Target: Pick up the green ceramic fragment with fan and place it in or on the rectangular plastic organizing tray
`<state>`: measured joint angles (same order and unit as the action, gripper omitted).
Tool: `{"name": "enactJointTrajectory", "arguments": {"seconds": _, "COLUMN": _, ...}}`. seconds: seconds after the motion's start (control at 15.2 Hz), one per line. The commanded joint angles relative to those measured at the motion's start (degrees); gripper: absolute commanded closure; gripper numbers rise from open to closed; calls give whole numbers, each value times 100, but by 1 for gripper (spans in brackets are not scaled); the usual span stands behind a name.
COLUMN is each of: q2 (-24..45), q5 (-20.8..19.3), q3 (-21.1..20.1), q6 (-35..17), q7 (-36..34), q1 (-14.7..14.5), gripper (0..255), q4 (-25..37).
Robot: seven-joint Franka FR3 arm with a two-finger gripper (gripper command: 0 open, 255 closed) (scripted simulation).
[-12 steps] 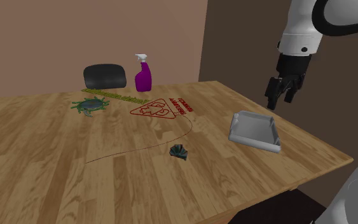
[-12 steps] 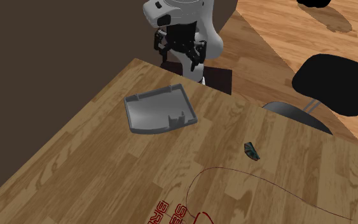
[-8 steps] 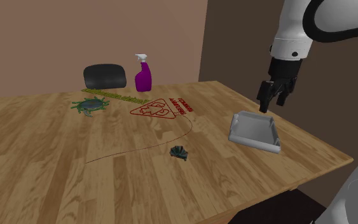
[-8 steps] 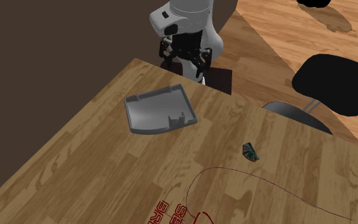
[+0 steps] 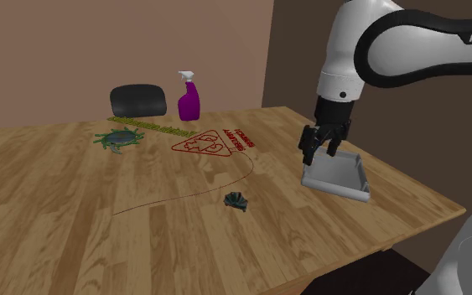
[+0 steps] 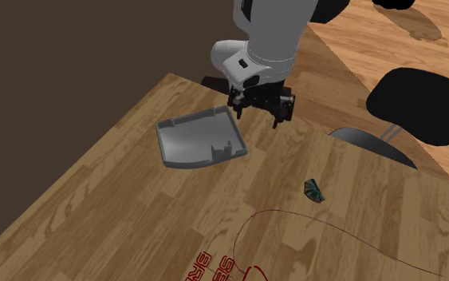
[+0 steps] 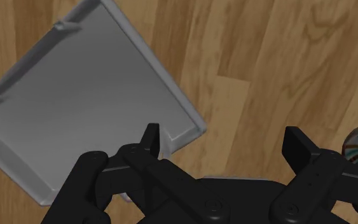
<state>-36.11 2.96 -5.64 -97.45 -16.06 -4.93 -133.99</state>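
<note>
The wooden tabletop (image 5: 75,218) carries a printed red triangular sign (image 5: 202,143) with a thin red curved line (image 5: 184,194) trailing from it. Toward the shoulder view's far edge stand a purple spray bottle (image 5: 189,98) and a green spider-like figure (image 5: 118,139), with a dark chair (image 5: 138,100) behind them; all of these sit well apart from the task's things. The grey rectangular tray (image 5: 349,188) lies flat near the tabletop's corner, a few small ridges rising from one wall. The tool (image 5: 318,149) hangs above the tray's edge on the fragment's side, its two black fingers (image 7: 149,136) standing apart with a corner of the tray and bare wood showing between them. The small dark green fragment (image 5: 236,201) rests on the tabletop just beside the red curved line, near the tray but apart from it, with bare wood between the two. In the second exterior view its long axis slants from upper left to lower right. In the wrist view a striped, fan-like edge of it shows just beyond the finger farther from the tray. Which way the fan opens I cannot tell.
</note>
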Motion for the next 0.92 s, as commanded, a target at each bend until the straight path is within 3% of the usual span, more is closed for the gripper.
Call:
{"name": "enactJointTrajectory", "arguments": {"seconds": 0.0, "q2": 259, "q5": 119, "q3": -137, "q6": -327, "q7": -129, "q1": -73, "gripper": 0, "q4": 13}}
{"name": "enactJointTrajectory", "arguments": {"seconds": 0.86, "q2": 2226, "q5": 429, "q3": -1032, "q6": -2114, "q7": -973, "q1": -448, "gripper": 0, "q4": 700}}
